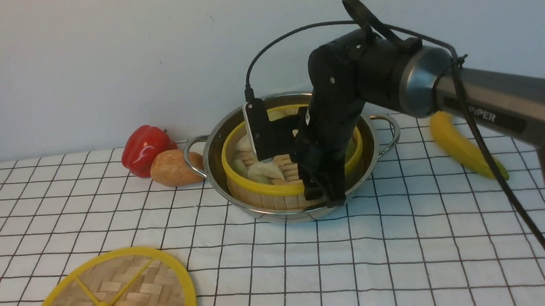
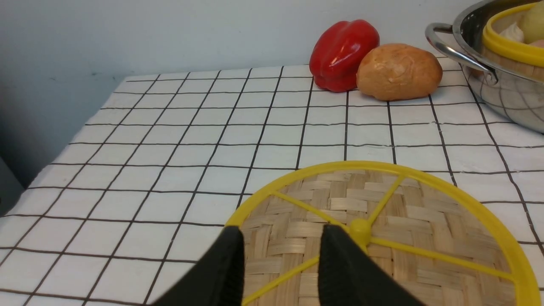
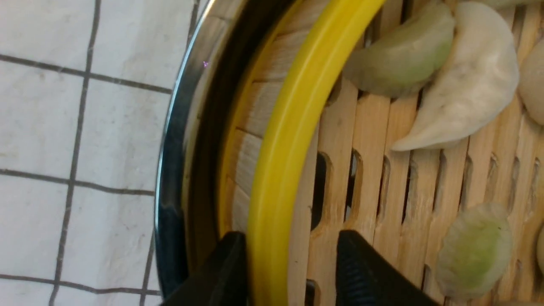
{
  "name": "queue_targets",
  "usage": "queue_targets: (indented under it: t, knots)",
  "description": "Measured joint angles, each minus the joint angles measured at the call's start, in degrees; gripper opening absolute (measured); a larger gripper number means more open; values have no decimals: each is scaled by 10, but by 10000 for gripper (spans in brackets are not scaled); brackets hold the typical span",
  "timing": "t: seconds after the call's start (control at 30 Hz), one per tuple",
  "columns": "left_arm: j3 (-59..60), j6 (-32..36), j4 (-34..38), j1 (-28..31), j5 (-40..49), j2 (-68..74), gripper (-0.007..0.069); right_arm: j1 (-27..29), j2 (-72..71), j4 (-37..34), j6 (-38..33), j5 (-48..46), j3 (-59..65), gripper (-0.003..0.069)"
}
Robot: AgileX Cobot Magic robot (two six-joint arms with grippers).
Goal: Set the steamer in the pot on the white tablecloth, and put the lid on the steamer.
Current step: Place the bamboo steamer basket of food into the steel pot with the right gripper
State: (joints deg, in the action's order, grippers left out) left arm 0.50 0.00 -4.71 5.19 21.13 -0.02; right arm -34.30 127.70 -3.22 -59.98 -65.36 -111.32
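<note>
Plainly, the steamer (image 1: 275, 191) sat inside the pot (image 1: 277, 216), which stood toward the back of the white tablecloth (image 1: 403, 240) spread over the tabletop. We saw its yellow rim ringed by the pot's steel rim, with a narrow gap between the two. Dumplings (image 3: 463, 93) lay on its slatted floor.

The right arm (image 1: 392, 75) reached in from the right and bent down over the near right side of the steamer. The right jaws straddled the yellow rim. In the right wrist view, one of the fingers (image 3: 221, 276) stood in the gap between pot and steamer, right against the rim's outer side. The other stood inside the basket, clear of the rim. We therefore took the right jaws as parted and gripping nothing.

The lid (image 1: 119, 293) lay flat on the cloth at the near left, well apart from the pot. The left jaws showed only in the left wrist view. They stood partly spread over the lid, beside its yellow hub (image 2: 360, 225), with the weave and a yellow spoke below showing in the gap. They did not touch the lid.

A red pepper (image 1: 146, 147) and a brown roll (image 1: 174, 168) lay side by side just left of the pot. A banana (image 1: 459, 147) lay to its right.
</note>
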Motion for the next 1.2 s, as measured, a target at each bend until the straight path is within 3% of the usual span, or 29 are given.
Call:
queue_targets:
  t: [0.97,1.2]
  knots:
    - [0,0,0,0,0,0,243,-3,9,19,21,6,-1,318]
    - [0,0,0,0,0,0,243,-3,9,23,46,16,-1,407]
